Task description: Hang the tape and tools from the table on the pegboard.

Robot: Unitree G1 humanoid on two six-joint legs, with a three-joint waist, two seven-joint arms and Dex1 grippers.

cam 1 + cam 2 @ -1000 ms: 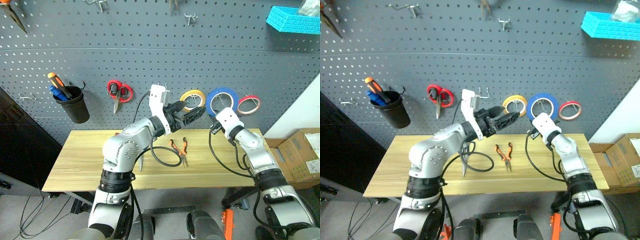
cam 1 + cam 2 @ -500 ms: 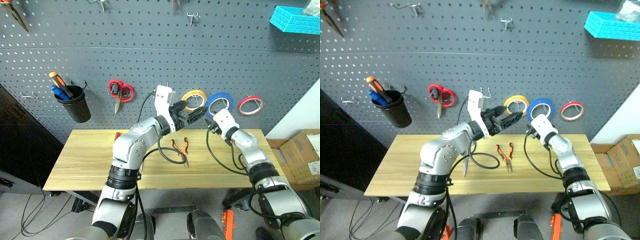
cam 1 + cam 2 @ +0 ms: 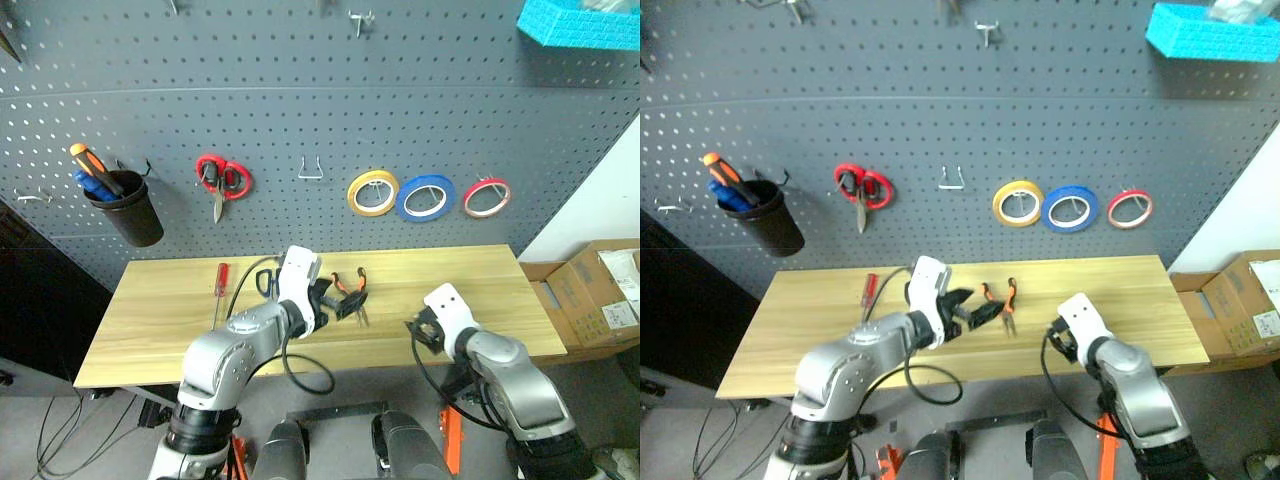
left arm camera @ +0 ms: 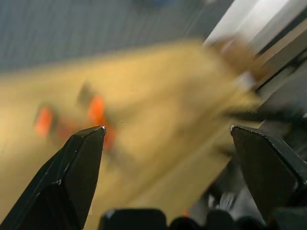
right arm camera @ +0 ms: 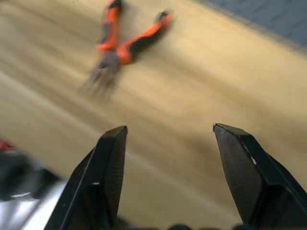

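The blue tape (image 3: 425, 197) hangs on the pegboard (image 3: 300, 90) between a yellow ring (image 3: 373, 192) and a red ring (image 3: 487, 196). On the table (image 3: 470, 280) lie the red-handled screwdriver (image 3: 219, 280), the dark-handled scissors (image 3: 268, 283), partly behind my left arm, and the orange-and-black pliers (image 3: 352, 283). My left gripper (image 3: 345, 303) is open and empty, low over the table just in front of the pliers (image 4: 96, 115). Near the table's front edge, right of the pliers (image 5: 122, 45), my right gripper (image 3: 420, 330) is open and empty.
Red-handled scissors (image 3: 220, 180) hang at the left of the pegboard beside a black cup (image 3: 130, 215) holding screwdrivers. A bare metal hook (image 3: 312, 170) sits at mid-board. A cyan box (image 3: 580, 25) is at top right. Cardboard boxes (image 3: 600, 290) stand right of the table.
My right gripper opened and left the blue tape hanging on the pegboard. Both arms dropped from the board to just above the table, and the camera tilted down.
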